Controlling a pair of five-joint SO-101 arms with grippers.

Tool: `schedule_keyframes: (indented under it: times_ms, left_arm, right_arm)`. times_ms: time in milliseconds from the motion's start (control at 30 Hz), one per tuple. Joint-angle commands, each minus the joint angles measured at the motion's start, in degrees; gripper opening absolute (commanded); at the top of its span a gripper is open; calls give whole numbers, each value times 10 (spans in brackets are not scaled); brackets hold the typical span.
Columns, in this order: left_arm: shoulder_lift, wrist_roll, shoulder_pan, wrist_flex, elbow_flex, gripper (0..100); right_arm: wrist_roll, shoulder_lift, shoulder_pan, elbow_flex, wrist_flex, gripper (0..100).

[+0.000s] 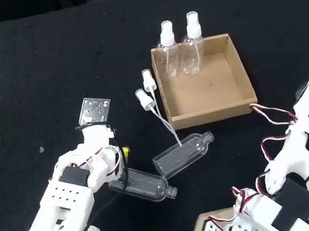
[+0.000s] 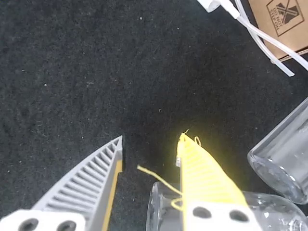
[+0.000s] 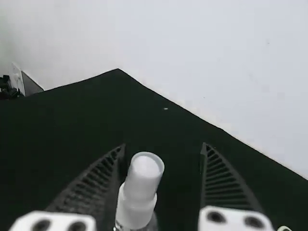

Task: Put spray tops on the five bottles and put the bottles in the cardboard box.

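Just at 5 o'clock of the left gripper (image 2: 151, 138), whose jaws stood part open, the nearer uncapped bottle (image 1: 145, 186) lay on its side, neck toward 4 o'clock, a second bottle (image 1: 183, 154) just beside it. Two spray tops (image 1: 145, 98) lay at 1 o'clock by the cardboard box (image 1: 208, 116), with bare table (image 1: 29, 83) at 9 o'clock; the right gripper (image 3: 162, 146) was open around the top of a capped bottle (image 3: 139, 187).

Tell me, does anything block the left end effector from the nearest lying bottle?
Nothing visible does: the left end effector is open over bare table, and the bottle lies right by its yellow finger.
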Motion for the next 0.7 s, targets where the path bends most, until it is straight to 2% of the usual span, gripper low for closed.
schedule_keyframes:
  times_ms: [0, 200, 433, 500, 667]
  left_arm:
    - [-11, -5, 0, 1, -7, 181]
    - [-11, -5, 0, 0, -7, 181]
    - [-11, -5, 0, -1, -8, 181]
    - [-11, -5, 0, 1, -8, 181]
    - [-11, -5, 0, 2, -8, 181]
  right_arm:
    - [-3, -9, -12, -7, -18, 201]
    - [-3, -56, -6, -8, 13, 198]
    - [-3, -184, -27, -70, 334, 203]
    - [-3, -191, -27, -74, 353, 216]
    - [-3, -190, -26, -38, 353, 342]
